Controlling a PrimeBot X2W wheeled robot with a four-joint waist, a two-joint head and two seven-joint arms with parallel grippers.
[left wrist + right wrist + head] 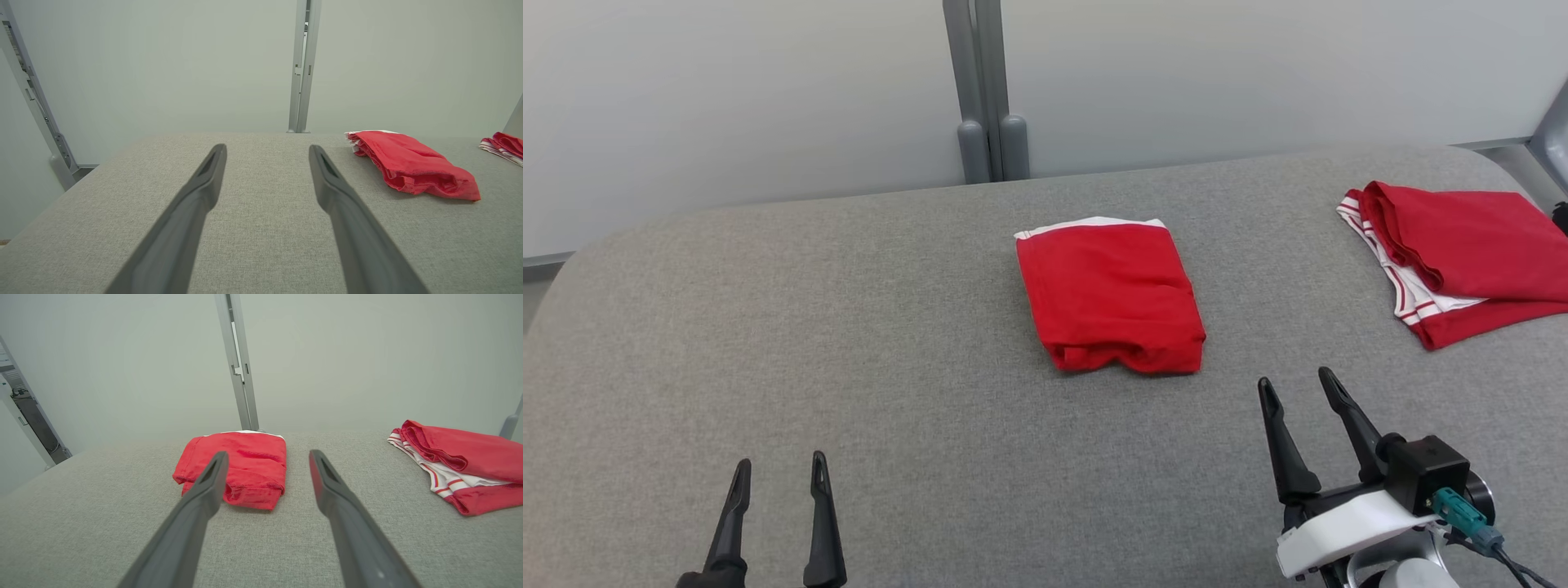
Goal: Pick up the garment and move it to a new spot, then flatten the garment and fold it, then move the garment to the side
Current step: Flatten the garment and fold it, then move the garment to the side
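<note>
A red garment (pixel 1112 296) with a white band lies folded into a small rectangle in the middle of the grey fabric table (pixel 849 343). The same garment (pixel 241 467) lies just beyond my right gripper's fingers in the right wrist view, and the garment (pixel 412 165) is off to the right in the left wrist view. My right gripper (pixel 1298 382) hovers open near the garment's front right corner, holding nothing. Down at the front left, my left gripper (pixel 780 469) is open and empty, well away from the cloth.
A second folded pile of red and white striped clothing (pixel 1454 257) rests at the table's far right edge. A grey post (pixel 984 90) stands behind the table against a pale wall. Bare table surface spreads across the left half.
</note>
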